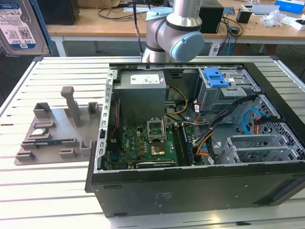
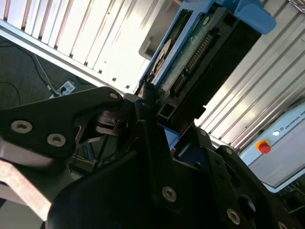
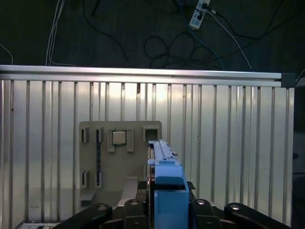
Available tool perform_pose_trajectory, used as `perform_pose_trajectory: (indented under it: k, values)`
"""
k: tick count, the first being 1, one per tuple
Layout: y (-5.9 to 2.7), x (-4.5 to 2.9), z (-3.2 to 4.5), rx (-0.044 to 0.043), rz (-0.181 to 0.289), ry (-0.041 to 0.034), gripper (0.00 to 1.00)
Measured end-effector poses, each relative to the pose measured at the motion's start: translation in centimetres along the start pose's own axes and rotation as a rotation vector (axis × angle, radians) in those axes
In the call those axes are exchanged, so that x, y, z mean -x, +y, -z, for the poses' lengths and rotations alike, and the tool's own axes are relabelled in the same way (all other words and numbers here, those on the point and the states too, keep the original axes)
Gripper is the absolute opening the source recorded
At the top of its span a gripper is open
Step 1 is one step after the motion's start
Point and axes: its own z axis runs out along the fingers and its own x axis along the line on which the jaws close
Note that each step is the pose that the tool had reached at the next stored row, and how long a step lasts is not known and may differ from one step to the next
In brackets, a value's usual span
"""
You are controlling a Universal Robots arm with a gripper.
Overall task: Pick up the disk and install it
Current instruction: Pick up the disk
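Above the tabletop (image 3: 228, 143), the claw (image 2: 151, 109) is pinching the disk (image 2: 200, 45) by one end. I think the disk could be slipping out if it is tilting.

One disk (image 3: 162, 157), one open computer case (image 1: 190, 185), one grey parts tray (image 1: 53, 128), one robot arm (image 1: 177, 34), one slatted desk (image 1: 47, 191).

Print covers a white-and-blue label (image 1: 16, 24) on the flat silver hard drive (image 1: 38, 28), and a white sticker (image 1: 145, 79) on the grey metal box (image 1: 143, 100).
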Motion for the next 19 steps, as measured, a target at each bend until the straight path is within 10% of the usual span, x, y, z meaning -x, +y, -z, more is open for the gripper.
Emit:
perform_pose_trajectory:
  k: [19]
  values:
    - [-1.14, 0.00, 0.54, -0.0001, 0.000, -0.0001, 0.37]
